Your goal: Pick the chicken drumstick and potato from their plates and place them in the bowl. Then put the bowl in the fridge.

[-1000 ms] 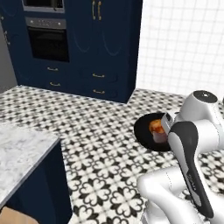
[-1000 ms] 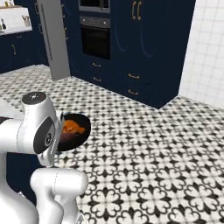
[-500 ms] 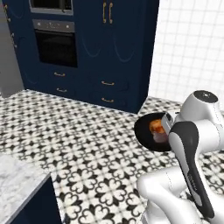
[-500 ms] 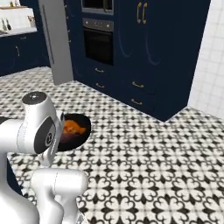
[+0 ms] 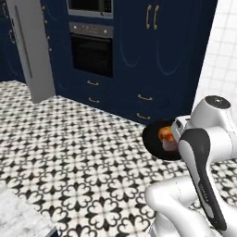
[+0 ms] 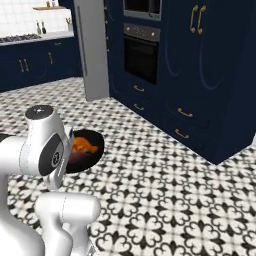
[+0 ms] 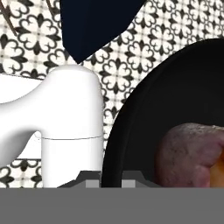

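Observation:
My gripper is shut on the rim of the glossy black bowl, holding it up above the floor close to my arm. The bowl hangs at the right of the left base view; the right base view has the bowl at the left. Inside lie the reddish-purple potato and the orange chicken drumstick, side by side. The drumstick sits above the potato. The grey fridge stands ahead to the left, also the fridge. The plates are out of view.
Navy cabinets with gold handles and a built-in oven line the wall ahead. Patterned black-and-white floor lies open in front. A marble counter corner sits at lower left. A far counter runs at the left.
The whole picture has shifted as the base drove and turned: the cabinets slid right and the grey fridge came into view. The bowl stays in my grip, unmoved relative to the arm.

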You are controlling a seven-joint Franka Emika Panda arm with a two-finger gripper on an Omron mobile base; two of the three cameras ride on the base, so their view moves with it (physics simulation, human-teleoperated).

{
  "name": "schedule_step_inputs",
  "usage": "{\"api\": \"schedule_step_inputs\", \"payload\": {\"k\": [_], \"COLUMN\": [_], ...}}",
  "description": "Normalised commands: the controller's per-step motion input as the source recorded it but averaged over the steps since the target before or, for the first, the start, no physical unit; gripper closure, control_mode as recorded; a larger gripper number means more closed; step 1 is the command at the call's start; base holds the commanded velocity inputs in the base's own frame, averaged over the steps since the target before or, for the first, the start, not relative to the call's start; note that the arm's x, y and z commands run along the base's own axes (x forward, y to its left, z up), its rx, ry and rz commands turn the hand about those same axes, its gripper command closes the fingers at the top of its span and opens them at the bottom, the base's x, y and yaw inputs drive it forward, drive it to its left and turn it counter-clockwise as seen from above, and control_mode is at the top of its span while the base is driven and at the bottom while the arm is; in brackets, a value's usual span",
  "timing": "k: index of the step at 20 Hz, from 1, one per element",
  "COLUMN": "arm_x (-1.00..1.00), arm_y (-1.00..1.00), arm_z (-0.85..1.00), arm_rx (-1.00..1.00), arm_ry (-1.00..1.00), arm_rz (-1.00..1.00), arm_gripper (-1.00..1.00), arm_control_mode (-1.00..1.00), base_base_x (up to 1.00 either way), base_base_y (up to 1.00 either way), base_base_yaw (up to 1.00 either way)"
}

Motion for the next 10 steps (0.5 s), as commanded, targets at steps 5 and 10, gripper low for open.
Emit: {"api": "schedule_step_inputs", "payload": {"k": [5, 10], "arm_x": [0.0, 0.0], "arm_y": [0.0, 0.0], "arm_z": [0.0, 0.0], "arm_rx": [0.0, 0.0], "arm_ry": [0.0, 0.0], "arm_rz": [0.0, 0.0], "arm_gripper": [1.0, 1.0], "arm_control_mode": [1.0, 1.0], "base_base_x": [1.0, 1.0], "base_base_y": [0.0, 0.0], "base_base_yaw": [0.38, 0.38]}}
